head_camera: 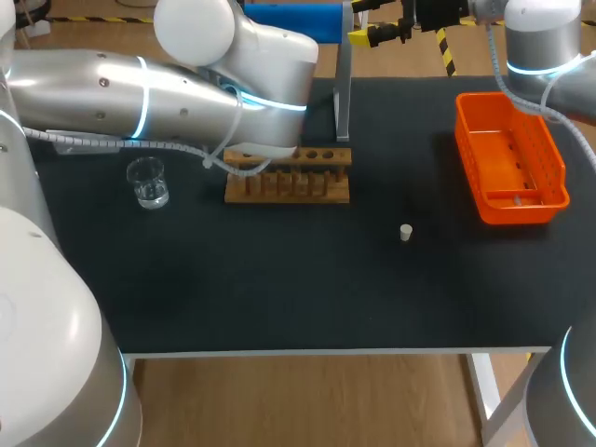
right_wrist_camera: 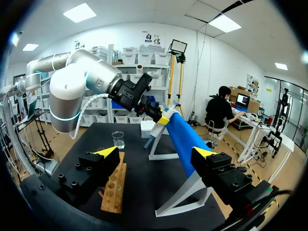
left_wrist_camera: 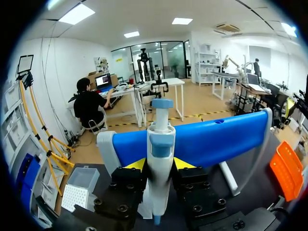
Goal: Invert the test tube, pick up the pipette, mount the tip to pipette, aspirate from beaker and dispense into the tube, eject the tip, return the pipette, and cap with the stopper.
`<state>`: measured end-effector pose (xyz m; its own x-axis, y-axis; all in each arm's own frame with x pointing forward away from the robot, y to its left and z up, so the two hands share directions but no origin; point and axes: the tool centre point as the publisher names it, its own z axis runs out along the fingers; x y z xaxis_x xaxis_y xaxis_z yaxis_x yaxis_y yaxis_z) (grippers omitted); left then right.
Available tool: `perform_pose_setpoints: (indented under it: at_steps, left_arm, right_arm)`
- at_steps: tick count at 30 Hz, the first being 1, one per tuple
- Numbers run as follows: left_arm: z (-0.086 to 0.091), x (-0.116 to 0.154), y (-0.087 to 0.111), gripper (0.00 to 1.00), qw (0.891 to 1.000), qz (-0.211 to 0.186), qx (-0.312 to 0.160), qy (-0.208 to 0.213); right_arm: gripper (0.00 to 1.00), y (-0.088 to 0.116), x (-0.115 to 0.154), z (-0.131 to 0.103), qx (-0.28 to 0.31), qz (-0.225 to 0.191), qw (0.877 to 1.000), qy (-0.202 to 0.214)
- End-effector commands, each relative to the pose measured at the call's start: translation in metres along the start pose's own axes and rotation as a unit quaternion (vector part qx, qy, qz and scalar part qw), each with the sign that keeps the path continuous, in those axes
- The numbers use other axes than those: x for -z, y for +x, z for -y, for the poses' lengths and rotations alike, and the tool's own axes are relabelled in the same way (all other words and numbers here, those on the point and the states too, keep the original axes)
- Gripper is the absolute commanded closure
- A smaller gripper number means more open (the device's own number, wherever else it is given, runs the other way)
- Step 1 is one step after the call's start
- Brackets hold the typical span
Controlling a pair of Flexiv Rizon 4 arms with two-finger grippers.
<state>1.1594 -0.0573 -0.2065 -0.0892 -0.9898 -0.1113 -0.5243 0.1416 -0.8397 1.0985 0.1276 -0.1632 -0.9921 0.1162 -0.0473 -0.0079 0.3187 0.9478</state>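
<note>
left wrist view, end effector (left_wrist_camera: 160,166) clamping slim white pipette (left_wrist_camera: 161,126)

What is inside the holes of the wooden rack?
The holes that show in the wooden rack look empty. The left arm covers part of its upper board in the head view.
</note>
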Motion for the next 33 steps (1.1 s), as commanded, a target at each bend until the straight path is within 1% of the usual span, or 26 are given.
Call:
perform_pose_setpoints:
  at_steps: [1, 2, 3, 4, 14, 20, 23, 25, 26, 28, 30, 31, 33]
  left_arm:
    - [0.000, -0.001, 0.001, 0.50, 1.000, -0.001, 0.001, -0.003]
    - [0.000, -0.001, 0.002, 0.34, 1.000, -0.002, 0.001, -0.005]
    - [0.000, -0.001, 0.002, 0.10, 1.000, -0.002, 0.002, -0.005]
    - [-0.001, -0.001, 0.002, 0.00, 1.000, -0.002, 0.002, -0.006]
    - [0.001, 0.004, 0.002, 0.00, 1.000, -0.004, 0.005, -0.002]
    - [0.009, 0.015, 0.001, 0.00, 1.000, -0.012, 0.001, 0.009]
    - [0.011, 0.025, 0.000, 0.00, 1.000, -0.013, 0.001, 0.014]
    - [0.012, 0.034, 0.002, 0.00, 0.999, -0.039, 0.010, 0.021]
    - [0.012, 0.039, 0.003, 0.00, 0.999, -0.044, 0.007, 0.021]
    - [0.010, 0.050, 0.005, 0.00, 0.997, -0.076, 0.018, 0.029]
    - [0.008, 0.062, 0.008, 0.00, 0.994, -0.099, 0.009, 0.037]
    - [0.008, 0.069, 0.010, 0.00, 0.992, -0.120, 0.013, 0.047]
    - [0.009, 0.083, 0.012, 0.00, 0.987, -0.151, -0.002, 0.059]
  right_arm:
    - [0.00, -0.001, 0.001, -0.001, 0.000, -0.002, 1.000, 0.002]
    - [0.00, -0.001, 0.001, -0.001, 0.000, -0.002, 1.000, 0.002]
    - [0.00, -0.001, 0.001, -0.001, 0.000, -0.002, 1.000, 0.002]
    - [0.00, -0.001, 0.001, -0.001, 0.000, -0.002, 1.000, 0.002]
    - [0.00, -0.001, 0.001, -0.001, 0.000, -0.002, 1.000, 0.002]
    - [0.00, -0.001, 0.001, -0.001, 0.000, -0.002, 1.000, 0.002]
    - [0.00, -0.001, 0.001, -0.001, 0.000, -0.002, 1.000, 0.002]
    - [0.00, -0.001, 0.001, -0.001, 0.000, -0.002, 1.000, 0.002]
    - [0.00, -0.001, 0.001, -0.001, 0.000, -0.002, 1.000, 0.002]
    - [0.00, -0.001, 0.001, -0.001, 0.000, -0.002, 1.000, 0.002]
    - [0.00, -0.001, 0.001, -0.001, 0.000, -0.002, 1.000, 0.002]
    - [0.00, -0.001, 0.001, -0.001, 0.000, -0.002, 1.000, 0.002]
    - [0.00, -0.001, 0.001, -0.001, 0.000, -0.002, 1.000, 0.002]
